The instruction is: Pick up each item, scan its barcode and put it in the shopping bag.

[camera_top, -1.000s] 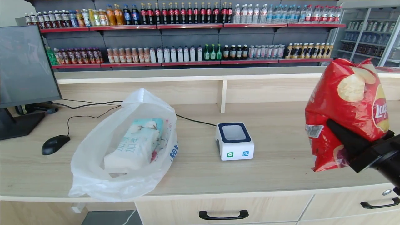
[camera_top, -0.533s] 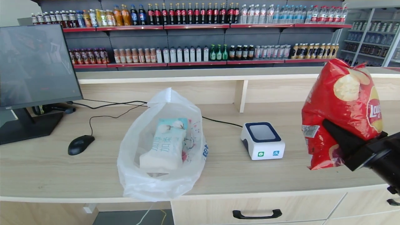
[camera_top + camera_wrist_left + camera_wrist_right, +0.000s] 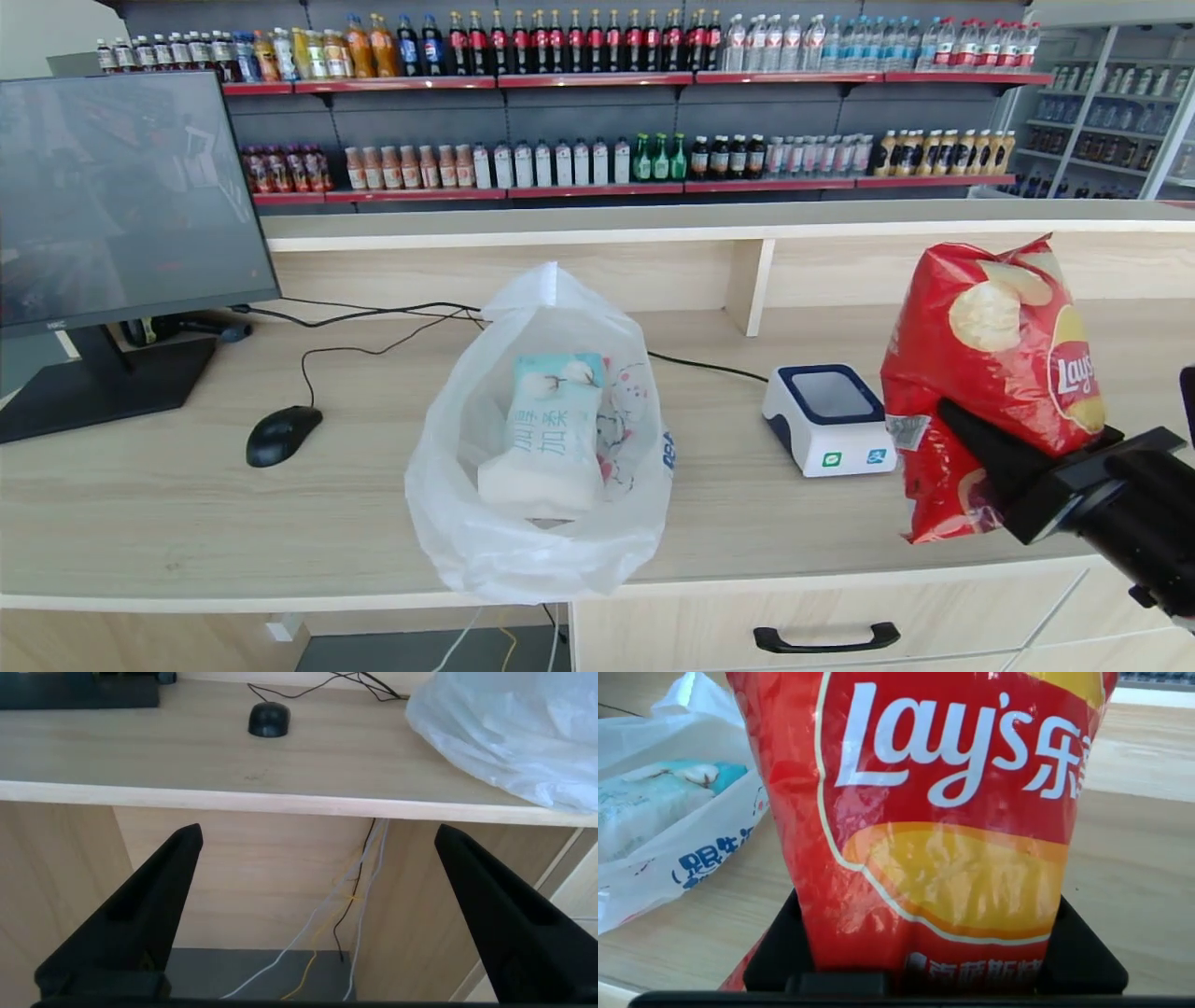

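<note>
The chips bag [image 3: 990, 355] hangs in the air over the desk's [image 3: 187, 504] front right part, to the right of the scanner [image 3: 829, 420] and clear of the desktop. It is red and glossy, crinkled, with pictures of chips near the top and a yellow round logo on its face. It stands upright, leaning a little. A small white printed patch sits on its edge on the scanner side.

The right gripper [image 3: 971, 429] holds it by the lower half. The 2 black fingers [image 3: 775, 952] press the bag from opposite faces, 1 across the front and 1 behind. The right arm comes in low from the right, sloping up toward the bag.

The left gripper [image 3: 318, 905] sits in front of the desk, a little above the level of the desktop, its fingers spread wide with nothing between them, aimed at the desk's front panel, where loose cables [image 3: 350, 905] hang.

The scanner is a white box with a dark-framed window on top. Left of it the thin white shopping bag [image 3: 467, 523] stands open near the front edge, with 1 tissue pack [image 3: 546, 439] inside. Farther left lie a black mouse [image 3: 283, 435] and a dark monitor [image 3: 121, 196]. Behind the desk, shelves [image 3: 597, 84] carry rows of bottles.
</note>
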